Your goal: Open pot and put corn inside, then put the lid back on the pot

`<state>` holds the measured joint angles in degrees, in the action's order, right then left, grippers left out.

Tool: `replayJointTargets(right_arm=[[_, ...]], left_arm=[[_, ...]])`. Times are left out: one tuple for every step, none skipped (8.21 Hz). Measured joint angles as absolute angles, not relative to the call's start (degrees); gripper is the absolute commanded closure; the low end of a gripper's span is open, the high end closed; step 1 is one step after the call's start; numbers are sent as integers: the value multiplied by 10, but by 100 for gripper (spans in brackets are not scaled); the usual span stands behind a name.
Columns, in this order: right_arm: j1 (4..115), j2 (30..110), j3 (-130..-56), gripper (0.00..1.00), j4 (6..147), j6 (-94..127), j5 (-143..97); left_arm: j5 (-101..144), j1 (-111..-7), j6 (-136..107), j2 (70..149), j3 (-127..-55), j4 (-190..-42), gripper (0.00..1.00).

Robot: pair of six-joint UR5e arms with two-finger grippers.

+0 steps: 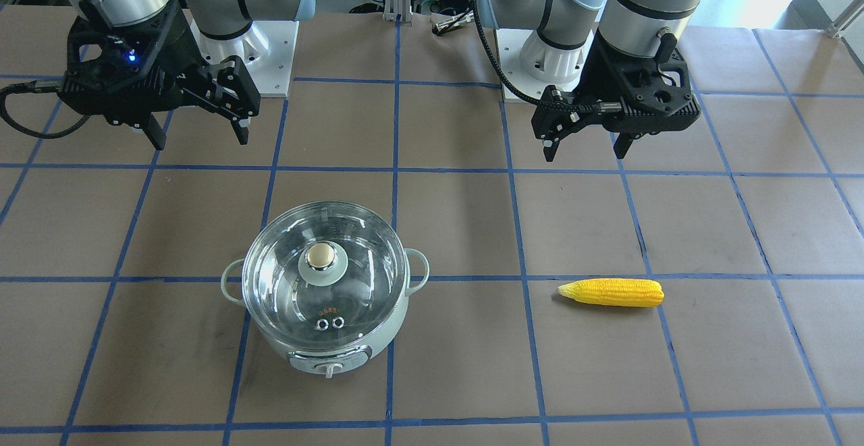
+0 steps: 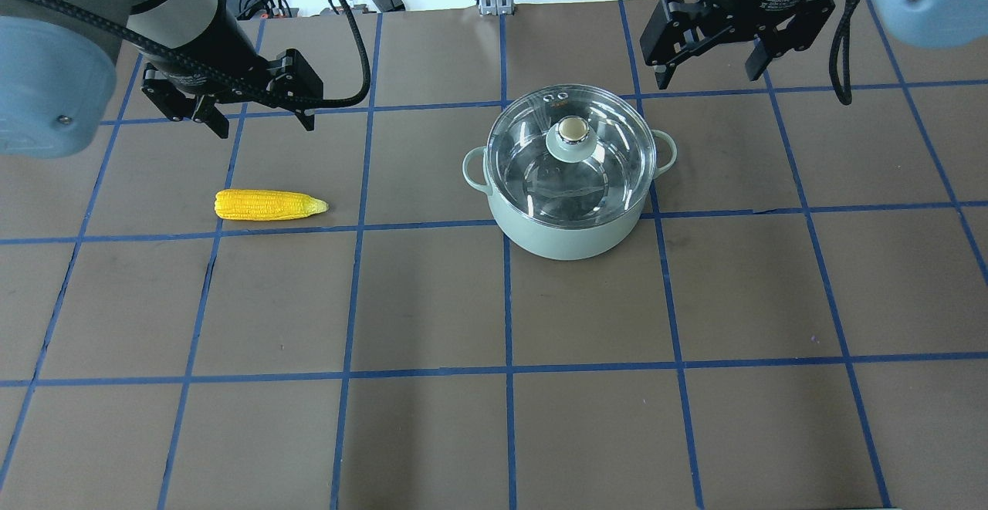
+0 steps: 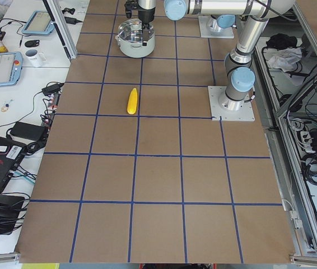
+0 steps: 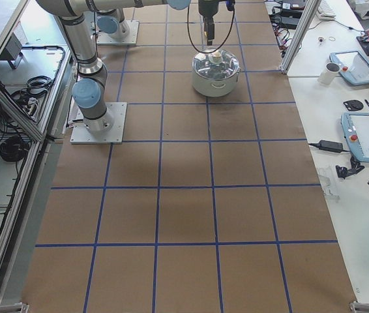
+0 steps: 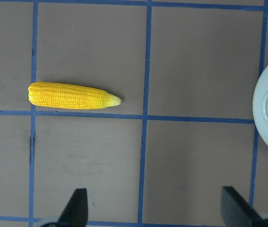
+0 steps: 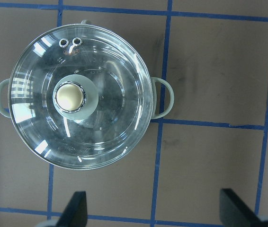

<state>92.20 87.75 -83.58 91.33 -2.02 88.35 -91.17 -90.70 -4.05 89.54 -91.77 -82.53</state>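
The robot's left pincer [image 2: 265, 126] hangs in the air with its two fingers spread wide and nothing between them, clear of the brown surface [image 2: 432, 302] marked off in squares by blue tape lines [image 2: 354, 186]. Below it the yellow toy corn cob [image 2: 266, 205] lies flat on its side inside one square, close to a tape line, with its pointed pale tip aimed toward the pot. Well apart from the cob, near the middle of the scene, stands the pale mint-green electric pot [image 2: 567, 236], with a loop handle [image 2: 475, 170] on each side and its control knob [image 1: 330, 368] on the side away from the robot. The clear glass lid [image 2: 532, 163] sits closed on the pot's rim, its brass knob [image 2: 572, 130] upright at the centre and two small vent rings [image 2: 553, 98] near the edge. The right pincer [image 2: 706, 78] hovers above the surface clear of the lid, likewise spread wide and empty.
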Motion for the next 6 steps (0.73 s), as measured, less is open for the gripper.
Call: replayJointTargets(right_arm=[[922,877,-836,2,914,-20,883],[922,877,-836,2,915,-20,883],[922,876,-836,2,916,-21,883],[922,876,-836,2,917,-22,883],[922,876,-836,2,917,-23,884],[922,875,-836,2,917,-23,884]], left_arm=[[-911,-907,-40,894,-918,-825,0],[-910,-907,-41,895,-918,-824,0],[-910,-906,-42,894,-918,-823,0],[-910,-904,-46,894,-918,-820,0],[-910,-899,-49,894,-918,-814,0],[-910,-890,-56,895,-921,-802,0]])
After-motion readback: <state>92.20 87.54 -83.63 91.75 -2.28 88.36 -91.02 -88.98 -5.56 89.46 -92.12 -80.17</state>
